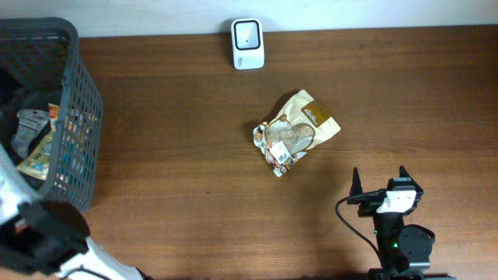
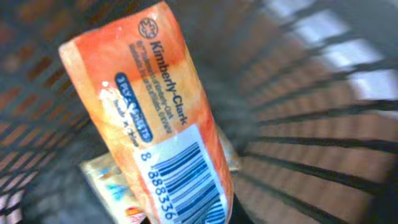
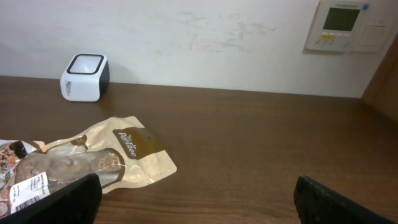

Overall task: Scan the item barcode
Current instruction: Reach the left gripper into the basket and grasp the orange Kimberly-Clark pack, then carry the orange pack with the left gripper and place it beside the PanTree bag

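Tissue pack at left gripper, inside basket

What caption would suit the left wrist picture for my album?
Orange Kimberly-Clark pack, barcode facing the camera, inside a dark mesh basket.

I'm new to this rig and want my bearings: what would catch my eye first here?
The orange packet fills the left wrist view, barcode showing, with the mesh of the basket behind it. From overhead, a tan pouch lies in the middle of the table, and the white scanner sits at the far edge.
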`<action>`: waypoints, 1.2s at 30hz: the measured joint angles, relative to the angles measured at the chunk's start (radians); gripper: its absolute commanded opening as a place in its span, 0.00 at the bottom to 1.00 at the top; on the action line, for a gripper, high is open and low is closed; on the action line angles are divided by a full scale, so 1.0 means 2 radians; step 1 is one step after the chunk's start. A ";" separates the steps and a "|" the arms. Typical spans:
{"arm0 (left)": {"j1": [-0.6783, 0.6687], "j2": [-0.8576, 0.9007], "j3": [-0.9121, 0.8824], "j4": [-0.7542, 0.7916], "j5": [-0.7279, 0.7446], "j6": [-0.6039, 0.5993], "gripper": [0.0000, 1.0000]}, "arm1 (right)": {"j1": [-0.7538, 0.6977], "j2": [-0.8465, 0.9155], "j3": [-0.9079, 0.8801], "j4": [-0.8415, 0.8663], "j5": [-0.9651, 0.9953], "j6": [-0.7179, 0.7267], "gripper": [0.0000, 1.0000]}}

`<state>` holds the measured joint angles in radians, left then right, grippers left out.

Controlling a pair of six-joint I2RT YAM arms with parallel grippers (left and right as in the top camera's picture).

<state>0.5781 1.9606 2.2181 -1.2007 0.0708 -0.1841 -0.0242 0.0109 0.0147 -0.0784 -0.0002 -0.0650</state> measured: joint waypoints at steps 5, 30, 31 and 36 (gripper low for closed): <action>-0.019 -0.082 0.002 0.016 0.183 0.000 0.00 | 0.000 0.000 0.000 0.000 0.000 0.000 0.98; -0.583 0.157 -0.089 -0.002 -0.103 0.000 0.00 | 0.000 0.000 0.000 0.000 0.000 0.000 0.98; -0.585 0.163 -0.089 -0.001 -0.121 0.000 0.03 | 0.000 0.000 0.000 0.000 0.000 0.000 0.98; -0.586 0.182 -0.089 0.005 -0.131 0.000 0.12 | 0.000 0.000 0.000 0.000 0.000 0.000 0.98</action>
<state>-0.5938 2.3241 2.0399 -1.1908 -0.1909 -0.1841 -0.0242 0.0109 0.0147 -0.0784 -0.0002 -0.0647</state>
